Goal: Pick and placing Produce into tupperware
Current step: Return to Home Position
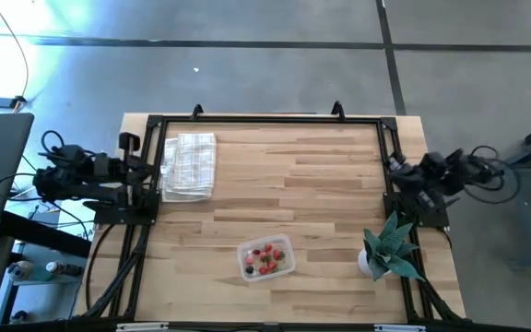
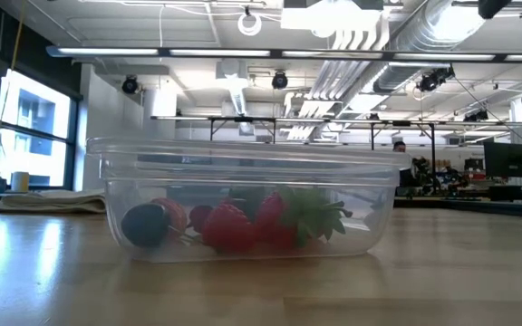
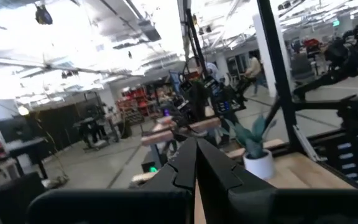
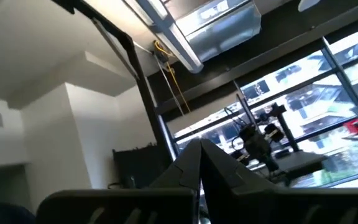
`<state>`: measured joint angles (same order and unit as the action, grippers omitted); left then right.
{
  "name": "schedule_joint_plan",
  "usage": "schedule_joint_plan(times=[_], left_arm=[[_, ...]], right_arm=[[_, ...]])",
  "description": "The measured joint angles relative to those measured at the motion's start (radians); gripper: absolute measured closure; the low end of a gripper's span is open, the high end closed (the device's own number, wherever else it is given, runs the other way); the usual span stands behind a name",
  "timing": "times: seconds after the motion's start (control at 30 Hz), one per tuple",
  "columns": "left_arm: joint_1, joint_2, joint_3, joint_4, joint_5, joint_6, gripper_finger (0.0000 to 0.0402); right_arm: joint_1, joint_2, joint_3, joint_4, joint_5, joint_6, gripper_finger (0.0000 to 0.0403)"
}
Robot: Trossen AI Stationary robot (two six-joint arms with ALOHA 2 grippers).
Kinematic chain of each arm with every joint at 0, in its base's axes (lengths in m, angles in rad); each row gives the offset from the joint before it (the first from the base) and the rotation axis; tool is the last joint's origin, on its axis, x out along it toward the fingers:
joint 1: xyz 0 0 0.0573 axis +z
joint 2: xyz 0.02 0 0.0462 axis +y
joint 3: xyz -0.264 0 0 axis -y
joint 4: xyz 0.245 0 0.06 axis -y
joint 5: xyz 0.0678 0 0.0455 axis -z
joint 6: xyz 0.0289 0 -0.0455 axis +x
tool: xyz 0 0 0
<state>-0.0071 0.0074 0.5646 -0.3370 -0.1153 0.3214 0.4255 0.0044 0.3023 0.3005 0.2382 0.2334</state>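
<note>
The clear tupperware stands on its base near the table's near edge, at about the middle; in the low view the tupperware fills the foreground. The produce lies inside it: red berries with green tops and one dark berry. My left gripper moves shut, high above the table's left edge, beside the cloth. My right gripper moves shut, high above the right edge, far from the container. In each wrist view the fingers meet: left gripper, right gripper.
A white checked folded cloth lies at the far left of the table. A teal spiky potted plant stands at the near right corner. A black frame runs round the table's edges. Bare wood lies between cloth, container and plant.
</note>
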Motion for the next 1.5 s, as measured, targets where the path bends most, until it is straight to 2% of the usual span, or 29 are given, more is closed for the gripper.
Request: schedule_joint_plan(times=[0.17,0.43,0.97,1.5], left_arm=[[0.000,0.000,-0.045,0.013,0.004,-0.052,0.0398],[0.000,0.000,-0.171,0.222,0.038,-0.061,0.0399],[0.000,0.000,-0.429,0.581,0.057,-0.120,0.0399],[0.000,0.000,-0.556,0.692,0.064,-0.200,0.0399]], right_arm=[[0.000,0.000,-0.133,0.185,-0.001,0.048,0.0403],[0.000,0.000,-0.287,0.435,0.000,0.058,0.0403],[0.000,0.000,-0.293,0.414,0.005,0.126,0.0403],[0.000,0.001,-0.294,0.354,0.006,0.160,0.0403]])
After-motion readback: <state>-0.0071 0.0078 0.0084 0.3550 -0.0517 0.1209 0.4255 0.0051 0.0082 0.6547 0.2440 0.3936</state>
